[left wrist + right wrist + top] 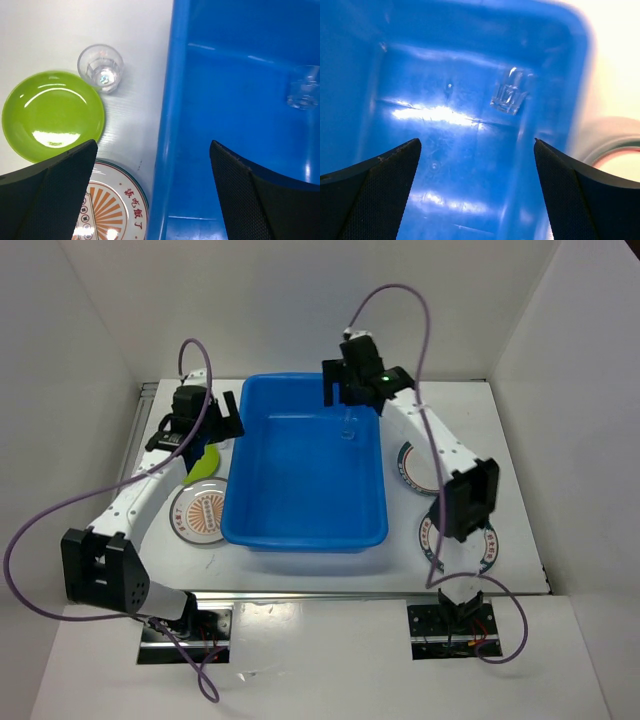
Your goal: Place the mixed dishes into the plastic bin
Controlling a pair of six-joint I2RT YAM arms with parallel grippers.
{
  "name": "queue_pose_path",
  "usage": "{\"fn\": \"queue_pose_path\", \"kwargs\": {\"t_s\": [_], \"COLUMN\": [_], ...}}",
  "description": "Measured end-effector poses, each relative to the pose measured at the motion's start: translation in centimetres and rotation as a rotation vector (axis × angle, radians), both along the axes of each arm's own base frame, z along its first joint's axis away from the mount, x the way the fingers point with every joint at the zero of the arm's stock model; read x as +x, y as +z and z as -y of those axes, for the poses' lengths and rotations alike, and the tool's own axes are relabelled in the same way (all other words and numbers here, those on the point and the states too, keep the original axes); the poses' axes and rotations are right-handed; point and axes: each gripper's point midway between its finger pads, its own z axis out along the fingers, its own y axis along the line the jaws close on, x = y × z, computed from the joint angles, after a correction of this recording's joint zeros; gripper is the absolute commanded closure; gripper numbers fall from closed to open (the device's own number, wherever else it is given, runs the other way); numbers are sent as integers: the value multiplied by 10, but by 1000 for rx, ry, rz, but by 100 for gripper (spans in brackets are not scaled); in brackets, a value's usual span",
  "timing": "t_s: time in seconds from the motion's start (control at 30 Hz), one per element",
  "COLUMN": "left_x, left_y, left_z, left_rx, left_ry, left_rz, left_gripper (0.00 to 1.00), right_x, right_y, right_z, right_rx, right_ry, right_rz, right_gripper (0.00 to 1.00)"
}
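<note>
The blue plastic bin (300, 538) sits mid-table. One clear cup (348, 430) stands inside it near the far right corner and also shows in the right wrist view (509, 95). My right gripper (345, 395) hangs open and empty above that corner. My left gripper (215, 430) is open and empty above the bin's left rim (167, 125). Left of the bin lie a lime-green plate (52, 115), a second clear cup (101, 67) and an orange-patterned plate (112, 205). Two white teal-rimmed plates (412, 465) (480, 545) lie to the right. The small teal plate is out of view.
White walls close in the table on the left, back and right. The right arm's forearm (440, 450) stretches over the nearer white plates. Purple cables loop from both arms. The arm bases are at the near edge.
</note>
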Motion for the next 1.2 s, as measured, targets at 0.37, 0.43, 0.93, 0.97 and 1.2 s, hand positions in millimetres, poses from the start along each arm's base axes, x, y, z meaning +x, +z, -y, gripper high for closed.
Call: {"fn": "queue_pose_path", "kwargs": {"t_s": [0.37,0.43,0.93,0.97,1.2], "left_x": [12,13,12,12,11], "left_y": [-24,-21,-21,-21,-19], "left_z": [-18,-17,-13,-13,-13], "left_rx": [-4,-20,-29,-30,-26], "left_ry": [82,85,65,65,63], "left_rz": [-68,-59,-65,-65,-62], "left_gripper": [0,0,0,0,0], "right_x": [-18,-22,-31,-28,-49], "right_y": [-18,-51,-111,-115,-163], "right_z": [204,228,330,334,341], "right_rx": [78,86,229,220,152], "right_ry": [-484,-554,-821,-819,-784], "right_rz": [-75,-153,-313,-325,-490], "right_gripper": [14,14,9,9,17]}}
